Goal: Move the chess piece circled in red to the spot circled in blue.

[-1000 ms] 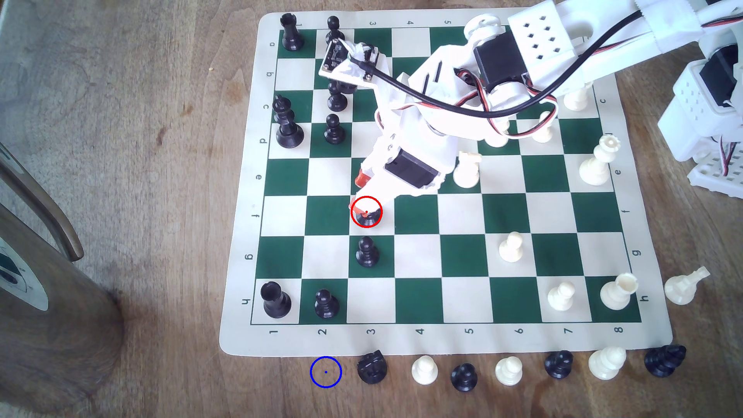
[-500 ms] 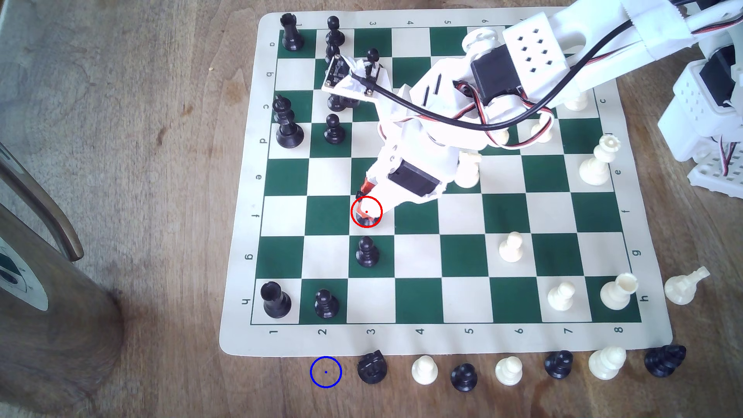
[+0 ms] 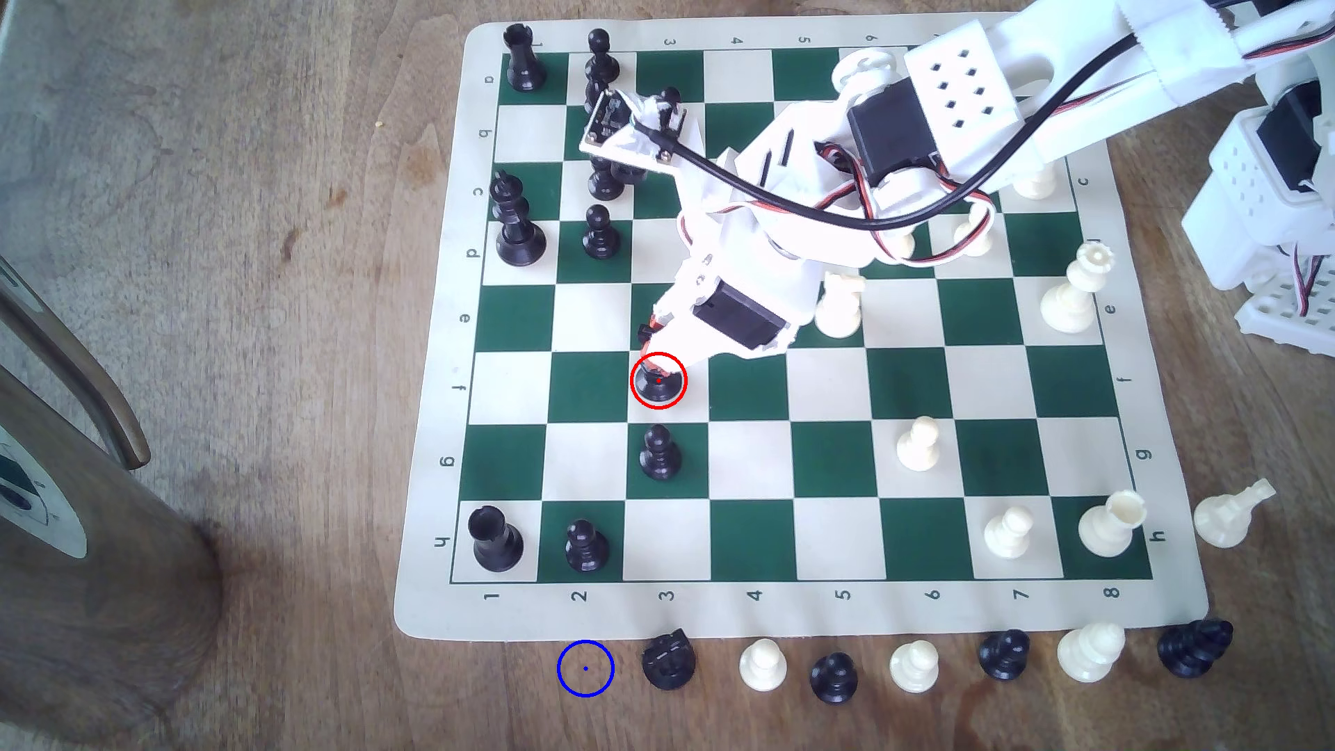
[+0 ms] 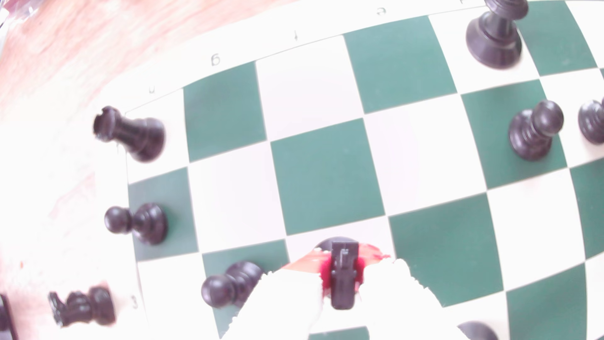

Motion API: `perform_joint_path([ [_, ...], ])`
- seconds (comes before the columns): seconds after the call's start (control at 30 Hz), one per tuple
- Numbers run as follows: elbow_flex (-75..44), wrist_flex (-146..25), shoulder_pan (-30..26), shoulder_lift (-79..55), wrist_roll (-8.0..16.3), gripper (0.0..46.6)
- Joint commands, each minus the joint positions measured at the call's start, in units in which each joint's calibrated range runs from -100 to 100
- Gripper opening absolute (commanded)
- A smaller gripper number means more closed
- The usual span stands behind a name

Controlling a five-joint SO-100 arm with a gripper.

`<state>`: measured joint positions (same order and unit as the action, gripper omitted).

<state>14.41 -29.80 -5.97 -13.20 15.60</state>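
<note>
Evidently, the knight (image 3: 658, 386) was seen on its white square inside the red ring, its head clamped between the red pads of the tool (image 4: 342, 273). Light, stiff, smooth plastic was judged; the blue-ringed spot (image 3: 585, 669) lay bare on the worktop at seven o'clock.

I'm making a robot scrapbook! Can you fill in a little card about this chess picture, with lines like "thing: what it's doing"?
piece to move: short black plastic knight with a round base, standing on a cream square of the board, ringed in red
gripper: white gripper with red pads, closed around the knight's head
target: blue-ringed patch of bare brown wood, beside the board's near edge
target's neighbour: second black knight, on the exterior view's right of the ring
nearest piece: round-headed black pawn, one square nearer the blue ring
</note>
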Motion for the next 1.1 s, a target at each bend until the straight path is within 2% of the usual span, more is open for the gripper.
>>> perform_joint_path([
  [0.0, -8.0, -1.4, -1.7, 7.6, 0.3, 0.1],
  [0.2, -16.4, -6.7, -6.6, 9.0, 0.3, 0.1],
  [0.53, -36.9, -14.4, -13.5, -1.4, -0.1, 0.1],
  [0.67, -44.5, -15.8, -14.7, -6.6, -0.3, 0.1],
  [0.83, -59.8, -20.2, -15.5, -17.8, -0.7, 0.1],
  [1.07, -67.2, -21.5, -15.3, -25.3, -0.9, 0.1],
])
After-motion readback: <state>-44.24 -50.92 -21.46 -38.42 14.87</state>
